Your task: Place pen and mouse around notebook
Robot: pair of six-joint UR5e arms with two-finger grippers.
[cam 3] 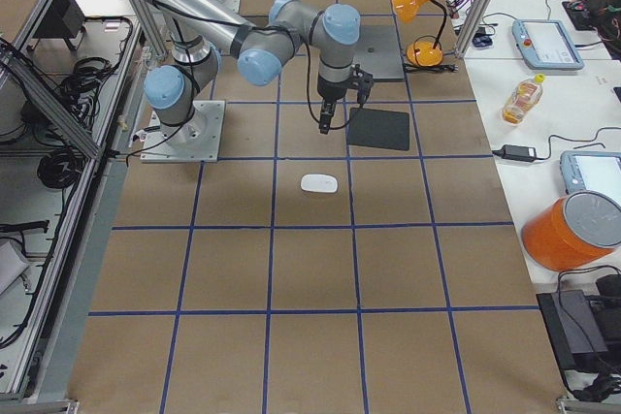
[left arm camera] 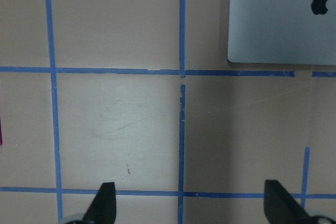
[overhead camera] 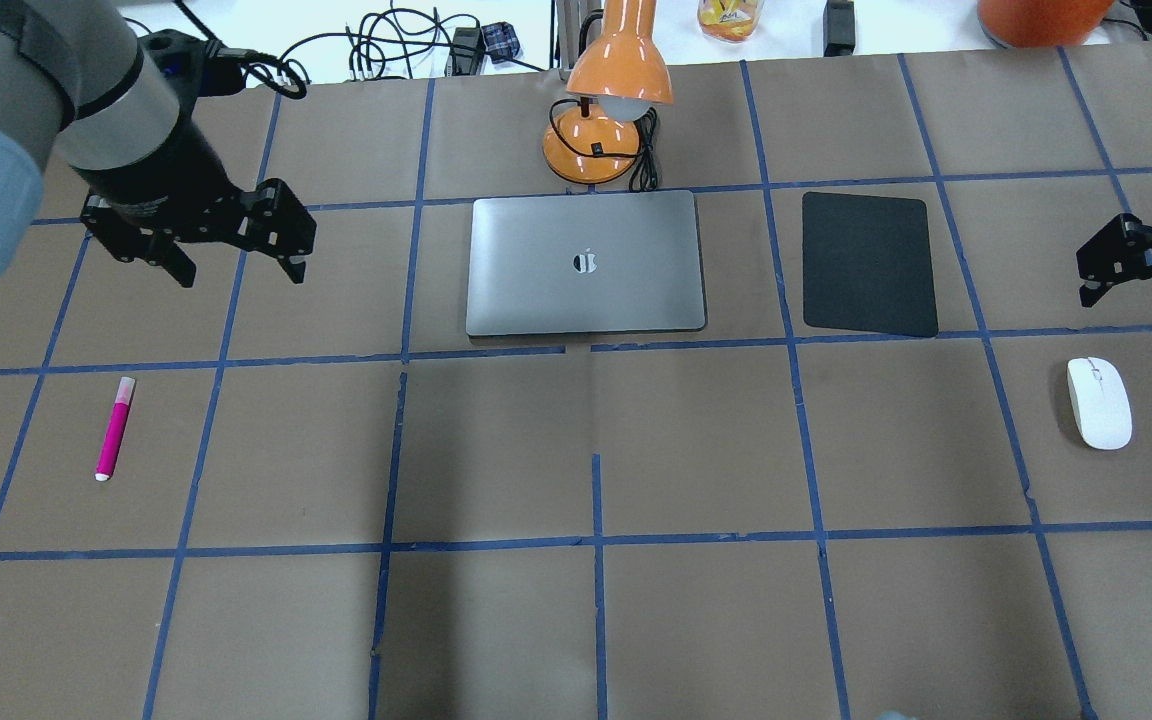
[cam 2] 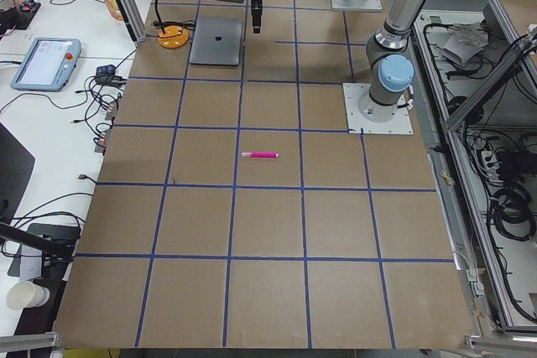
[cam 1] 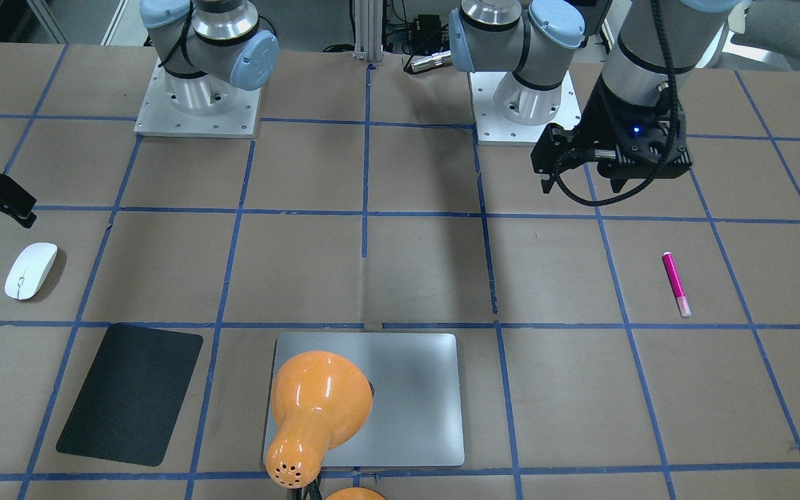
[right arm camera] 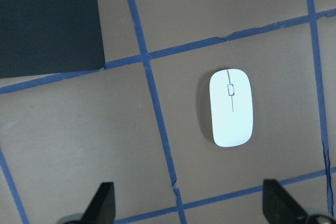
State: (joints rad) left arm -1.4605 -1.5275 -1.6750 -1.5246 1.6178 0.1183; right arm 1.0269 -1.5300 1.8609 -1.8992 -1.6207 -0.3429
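Observation:
The magenta pen (overhead camera: 116,428) lies alone on the table's left part, nearer the robot than my left gripper (overhead camera: 239,270). That gripper hangs open and empty above the table, left of the silver-grey notebook (overhead camera: 586,262). In the left wrist view its fingers (left arm camera: 105,205) spread wide over bare paper, with the notebook's corner (left arm camera: 283,19) at the top right. The white mouse (overhead camera: 1099,402) rests at the far right. My right gripper (overhead camera: 1146,298) hovers open near it. In the right wrist view the mouse (right arm camera: 231,107) lies ahead of the spread fingertips (right arm camera: 103,205).
A matte black mat (overhead camera: 868,262) lies flat between the notebook and the mouse. An orange desk lamp (overhead camera: 604,110) stands behind the notebook, its head leaning over the notebook's far edge. Blue tape lines grid the brown paper tabletop (overhead camera: 596,450).

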